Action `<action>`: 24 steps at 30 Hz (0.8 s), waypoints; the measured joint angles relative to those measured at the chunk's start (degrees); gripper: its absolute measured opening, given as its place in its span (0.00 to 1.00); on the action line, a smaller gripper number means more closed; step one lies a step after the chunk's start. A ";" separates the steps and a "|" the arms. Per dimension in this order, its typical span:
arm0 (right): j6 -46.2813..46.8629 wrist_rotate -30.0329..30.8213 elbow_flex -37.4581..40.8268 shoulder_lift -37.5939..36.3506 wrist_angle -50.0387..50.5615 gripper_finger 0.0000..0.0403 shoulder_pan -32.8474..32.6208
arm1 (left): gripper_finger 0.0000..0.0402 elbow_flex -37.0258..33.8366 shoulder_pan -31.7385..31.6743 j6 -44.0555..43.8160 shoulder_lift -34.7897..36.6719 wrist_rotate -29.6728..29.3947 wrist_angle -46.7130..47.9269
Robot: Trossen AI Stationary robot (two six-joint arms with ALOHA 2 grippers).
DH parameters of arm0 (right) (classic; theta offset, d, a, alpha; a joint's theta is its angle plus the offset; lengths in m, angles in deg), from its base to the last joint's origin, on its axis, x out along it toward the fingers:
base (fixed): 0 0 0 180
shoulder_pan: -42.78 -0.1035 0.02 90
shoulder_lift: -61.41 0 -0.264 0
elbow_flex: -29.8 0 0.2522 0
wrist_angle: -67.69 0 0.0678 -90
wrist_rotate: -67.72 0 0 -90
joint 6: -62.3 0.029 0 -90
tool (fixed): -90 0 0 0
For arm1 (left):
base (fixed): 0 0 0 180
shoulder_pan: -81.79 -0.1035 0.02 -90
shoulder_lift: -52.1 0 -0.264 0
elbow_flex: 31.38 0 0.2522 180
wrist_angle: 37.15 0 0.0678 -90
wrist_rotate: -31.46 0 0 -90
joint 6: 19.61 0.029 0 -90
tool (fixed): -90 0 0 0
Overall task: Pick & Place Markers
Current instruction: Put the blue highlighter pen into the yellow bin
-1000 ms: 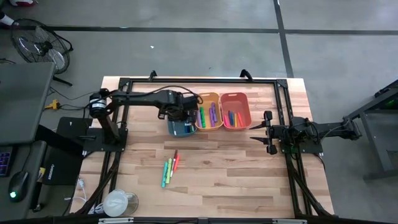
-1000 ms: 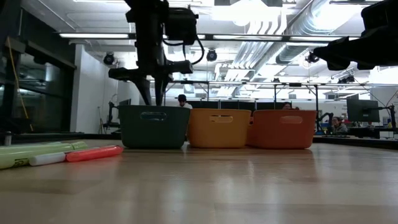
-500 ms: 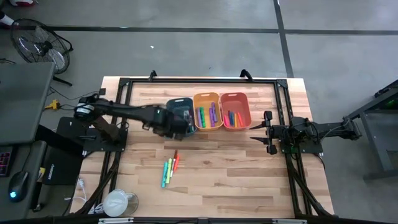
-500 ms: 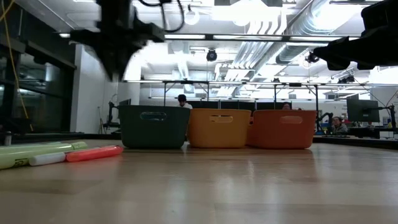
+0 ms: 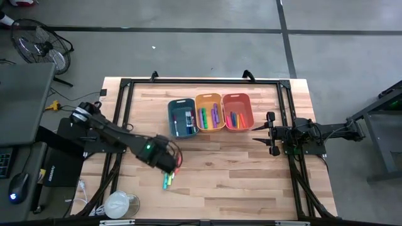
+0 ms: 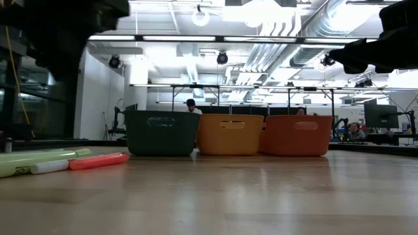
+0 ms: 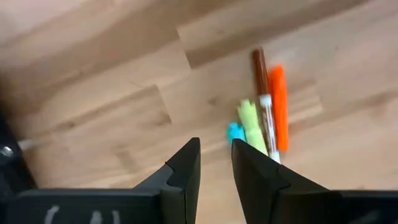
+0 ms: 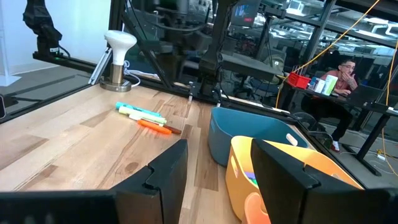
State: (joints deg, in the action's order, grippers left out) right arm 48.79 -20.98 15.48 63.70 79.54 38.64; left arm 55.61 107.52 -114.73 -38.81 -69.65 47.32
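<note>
The left gripper, jaws slightly apart and empty, hangs over the loose markers on the table's front. They lie just ahead, long axes roughly along its reach. The right gripper, open and empty, waits well apart beside the bins.

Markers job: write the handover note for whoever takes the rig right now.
Left tool: empty, fingers slightly apart, hovering over the loose markers on the front part of the table.
Right tool: open, empty, parked at the right side beside the orange bin.
Loose: a small cluster of markers, with green, teal, orange and a brown-capped one in the left wrist view.
Done: markers already lie in the teal bin, yellow-orange bin and orange bin.
Left: pick up the loose cluster and bin it. The sorting rule is not evident from the views.
</note>
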 joint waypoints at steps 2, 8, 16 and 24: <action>0.00 0.00 -0.01 0.00 0.00 0.41 0.02 | 0.22 -0.66 2.11 -1.94 -0.03 -0.37 -1.63; -0.01 0.00 0.00 0.00 -0.01 0.41 0.01 | 0.22 -5.04 6.16 -5.28 -0.01 -1.31 -10.98; -0.01 0.00 0.00 0.00 -0.01 0.41 0.02 | 0.22 -7.10 6.91 -6.30 -4.49 2.28 -20.85; -0.01 -0.02 0.01 0.00 -0.02 0.41 0.00 | 0.22 -6.84 6.91 -11.53 -7.68 7.88 -21.95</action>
State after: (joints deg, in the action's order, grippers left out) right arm 48.78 -21.00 15.48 63.70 79.51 38.64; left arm 48.77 114.43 -126.27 -46.49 -61.77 25.37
